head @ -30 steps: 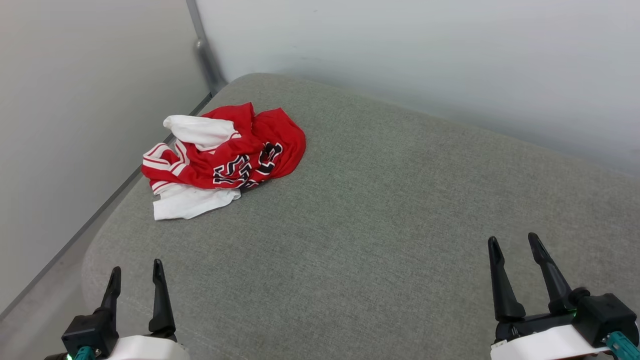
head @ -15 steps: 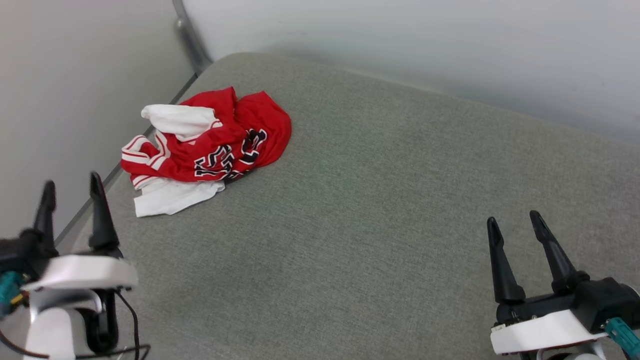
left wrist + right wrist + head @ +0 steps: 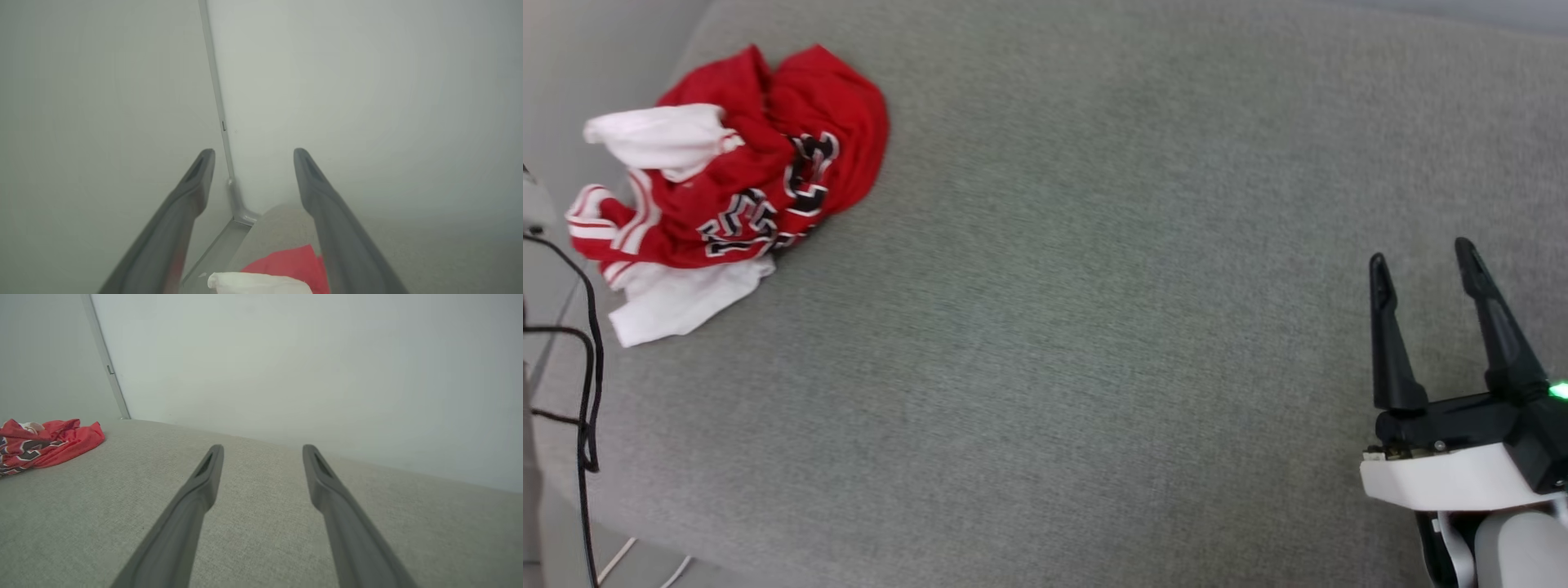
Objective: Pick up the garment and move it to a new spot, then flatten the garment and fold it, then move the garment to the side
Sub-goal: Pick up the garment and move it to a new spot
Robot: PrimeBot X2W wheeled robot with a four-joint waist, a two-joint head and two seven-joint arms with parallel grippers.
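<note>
Head view: shirt (image 3: 727, 180) lay crumpled in a heap at the upper left, on the grey cushion (image 3: 1094, 327), close to its left edge. Red body was on top with black white-outlined lettering partly showing. One white sleeve was bunched at the top and another spread flat at the bottom, with striped trim on the left side. A black cable (image 3: 587, 392) hung down past the cushion's left edge. Right gripper (image 3: 1421, 255) sat at the lower right, well apart from the shirt, fingers spread wide with nothing between them.

Left wrist view: left gripper (image 3: 251, 155) was fully open and empty, pointing at the corner where two pale walls (image 3: 367, 102) met along a metal strip (image 3: 215, 94). A bit of red cloth and a white sleeve of the shirt (image 3: 286, 265) showed at the bottom edge between the fingers, on the rounded corner of the cushion. Neither finger touched the cloth.

Right wrist view: right gripper (image 3: 263, 451) was wide open and holding nothing, with bare cushion under the fingers. Shirt (image 3: 45, 443) lay far off at the left edge, near the corner.
</note>
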